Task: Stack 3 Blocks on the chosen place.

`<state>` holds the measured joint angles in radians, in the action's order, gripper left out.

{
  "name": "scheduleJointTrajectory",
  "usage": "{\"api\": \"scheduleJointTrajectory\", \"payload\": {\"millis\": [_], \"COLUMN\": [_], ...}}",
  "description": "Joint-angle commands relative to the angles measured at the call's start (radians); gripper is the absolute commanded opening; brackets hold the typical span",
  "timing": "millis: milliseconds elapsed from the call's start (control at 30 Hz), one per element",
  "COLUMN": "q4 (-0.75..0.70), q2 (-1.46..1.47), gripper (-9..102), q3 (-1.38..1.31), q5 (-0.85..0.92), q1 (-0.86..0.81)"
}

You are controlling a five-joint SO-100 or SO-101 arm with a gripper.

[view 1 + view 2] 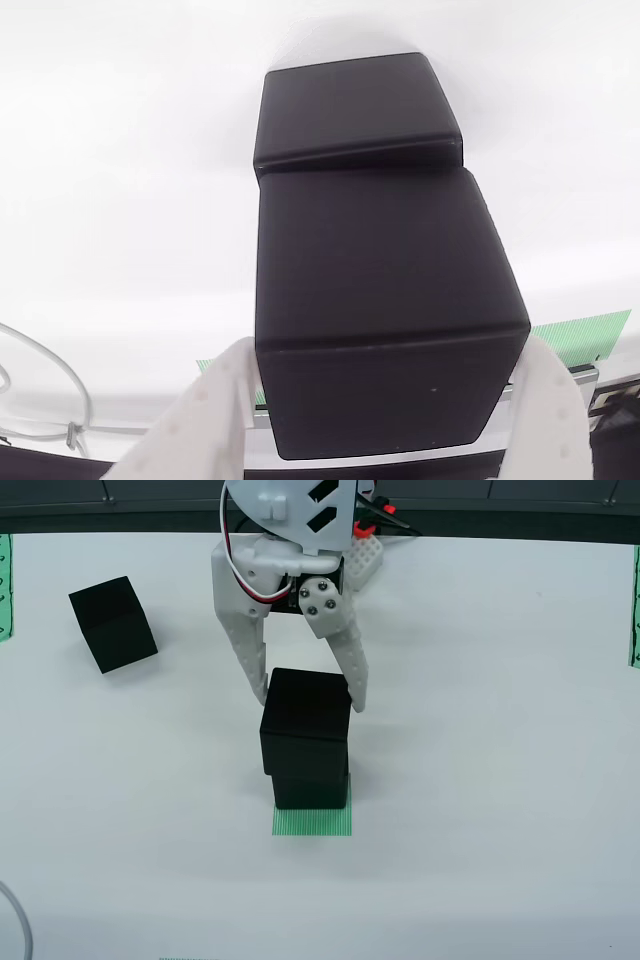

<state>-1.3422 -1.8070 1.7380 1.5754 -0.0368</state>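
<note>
Blocks: two stacked at frame centre in the view from above, top block (306, 718) on bottom block (311, 788), which sits on a green striped patch (312, 821) on the white table (480, 780). Third block (113, 623) lies tilted at upper left, well apart. Gripper (308, 692) fingers (245, 645) straddle the top block's sides; contact or a slight gap, cannot tell. The view that rides on the gripper shows the top block (385, 320) between both fingers.
</note>
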Motion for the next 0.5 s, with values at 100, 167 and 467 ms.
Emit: {"api": "scheduleJointTrajectory", "payload": {"millis": [100, 167, 467], "q4": [0.018, 0.018, 0.0], "q2": [-0.002, -0.003, -0.051], "gripper": [24, 26, 35], "q3": [0.006, 0.008, 0.011], "q5": [0.006, 0.006, 0.023], "q1": [-0.012, -0.015, -0.034]}}
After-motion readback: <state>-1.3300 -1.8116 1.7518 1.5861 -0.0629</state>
